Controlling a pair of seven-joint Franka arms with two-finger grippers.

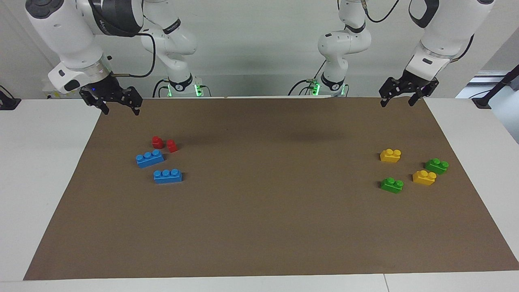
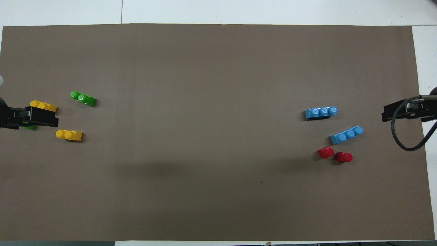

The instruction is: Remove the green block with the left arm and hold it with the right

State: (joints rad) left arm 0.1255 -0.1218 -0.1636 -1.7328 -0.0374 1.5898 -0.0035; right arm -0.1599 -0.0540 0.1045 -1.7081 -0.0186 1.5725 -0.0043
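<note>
Left tool [image 1: 397, 99] jaws apart, overhead hiding most of one green block [image 2: 29, 127], right tool [image 1: 121, 108] apart.

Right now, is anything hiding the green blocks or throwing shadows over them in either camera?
Overhead view: the left gripper covers most of one green block; the other green block shows fully. Facing view: both visible, evenly lit, only soft shadows mid-mat.
</note>
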